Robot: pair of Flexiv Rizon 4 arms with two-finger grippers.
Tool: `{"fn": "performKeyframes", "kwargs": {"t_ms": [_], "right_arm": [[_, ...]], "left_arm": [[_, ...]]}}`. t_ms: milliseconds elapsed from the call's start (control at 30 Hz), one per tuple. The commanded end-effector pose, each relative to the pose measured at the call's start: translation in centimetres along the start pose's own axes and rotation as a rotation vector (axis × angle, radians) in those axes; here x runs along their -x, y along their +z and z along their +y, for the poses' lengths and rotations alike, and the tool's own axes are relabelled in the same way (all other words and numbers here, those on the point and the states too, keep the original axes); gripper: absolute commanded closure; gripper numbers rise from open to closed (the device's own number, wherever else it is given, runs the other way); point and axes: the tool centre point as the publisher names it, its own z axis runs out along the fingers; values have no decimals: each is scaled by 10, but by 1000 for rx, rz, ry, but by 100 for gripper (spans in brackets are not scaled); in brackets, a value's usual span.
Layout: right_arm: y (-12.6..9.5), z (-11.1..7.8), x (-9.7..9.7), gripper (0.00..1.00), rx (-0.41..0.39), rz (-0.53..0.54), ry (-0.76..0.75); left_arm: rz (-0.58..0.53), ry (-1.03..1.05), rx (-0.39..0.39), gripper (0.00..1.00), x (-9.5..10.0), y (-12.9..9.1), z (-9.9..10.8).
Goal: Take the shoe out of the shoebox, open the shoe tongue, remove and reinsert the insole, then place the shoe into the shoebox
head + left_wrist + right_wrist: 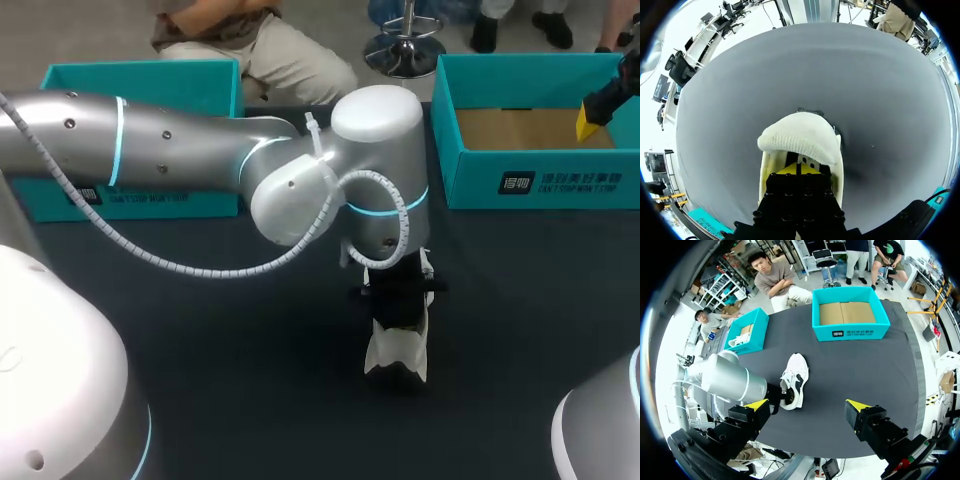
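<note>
The teal box (pixel 140 78) lies far to the left of the shoe, at the back of the bench (pixel 230 380). The left arm reaches in from that side and hangs straight over the shoe (pixel 398 352), which stands on the bench, out of its box. In the left wrist view the left claw (pixel 799 168) is down in the shoe's mouth, just behind the tongue. Its tips are drawn narrow, almost meeting, and I cannot tell whether anything is pinched between them.

This looks like the tongue or insole step. It would go best with a slow, straight lift and a shallow bite, so the light shoe does not tip or rise with the claw. Nothing else steadies it.

The open shoebox (pixel 540 185) sits right of the shoe and further back. The right claw (pixel 807 406) is spread wide and empty, high up and well apart from the shoe.
</note>
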Motion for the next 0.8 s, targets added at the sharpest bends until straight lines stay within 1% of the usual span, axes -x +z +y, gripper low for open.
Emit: {"fn": "performKeyframes", "kwargs": {"t_ms": [33,67,233,300,600,800], "right_arm": [[-1,3,-1,0,-7,-2,1],[-1,3,-1,0,-7,-2,1],[-1,3,-1,0,-7,-2,1],[-1,3,-1,0,-7,-2,1],[-1,3,-1,0,-7,-2,1],[-1,3,-1,0,-7,-2,1]], "left_arm": [[-18,2,21,100,-9,-26,-1],[-21,9,23,100,-9,-29,0],[-33,10,81,100,-10,-46,9],[-38,6,82,100,-10,-50,13],[-46,4,106,100,-9,-54,18],[-42,7,138,100,-6,-57,27]]}}
